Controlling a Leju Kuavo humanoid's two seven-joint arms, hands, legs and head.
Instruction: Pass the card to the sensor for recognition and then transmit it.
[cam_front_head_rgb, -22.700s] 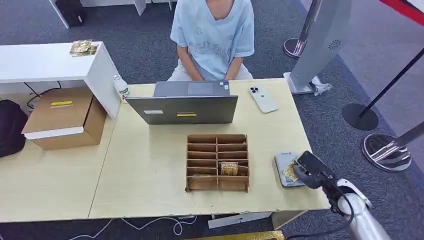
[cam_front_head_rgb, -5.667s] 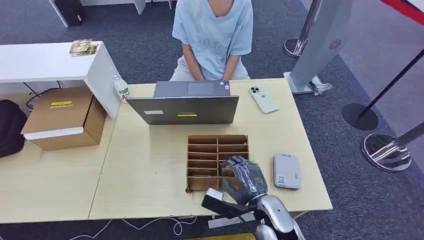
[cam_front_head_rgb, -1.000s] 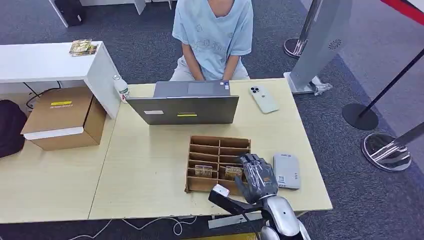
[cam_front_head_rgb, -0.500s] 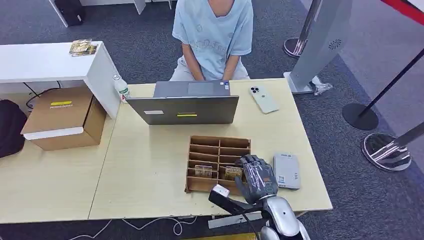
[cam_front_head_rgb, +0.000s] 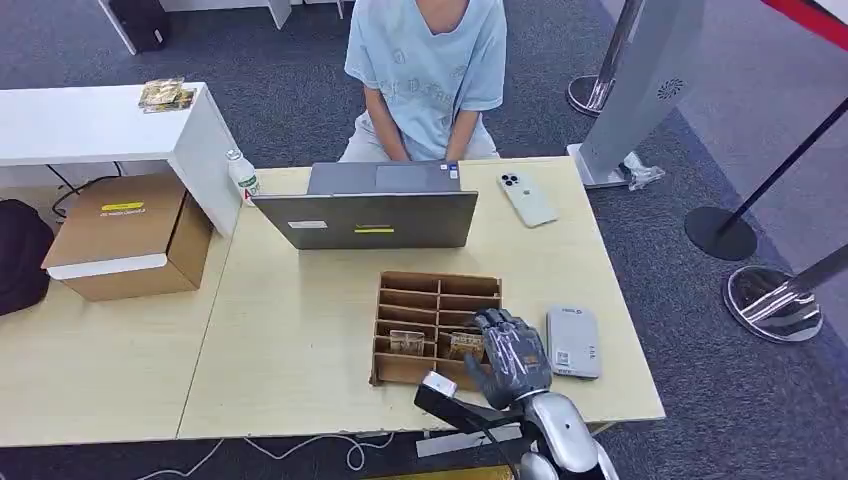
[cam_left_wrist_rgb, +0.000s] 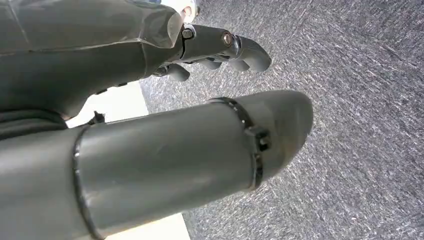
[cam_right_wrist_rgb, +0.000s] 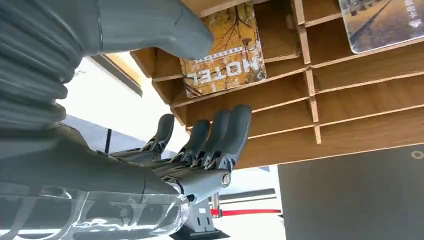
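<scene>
Item: hotel card (cam_right_wrist_rgb: 223, 52) in wooden slot rack (cam_front_head_rgb: 432, 300), just beyond our right hand (cam_front_head_rgb: 508, 352), fingers (cam_right_wrist_rgb: 220, 132) spread, empty. We judged: thumb should pinch card edge squarely.

1. A person in a light blue T-shirt (cam_front_head_rgb: 425, 60) sits at the far side of the wooden table (cam_front_head_rgb: 290, 330).
2. A grey laptop (cam_front_head_rgb: 368, 208) stands open on the table, its lid toward the camera.
3. A white smartphone (cam_front_head_rgb: 526, 198) lies face down, just right of the laptop.
4. A cardboard box (cam_front_head_rgb: 128, 235) rests on the table at the left.
5. A plastic bottle (cam_front_head_rgb: 241, 174) stands between the box and the laptop.
6. Stanchion bases (cam_front_head_rgb: 776, 300) stand on the grey carpet at the right.
</scene>
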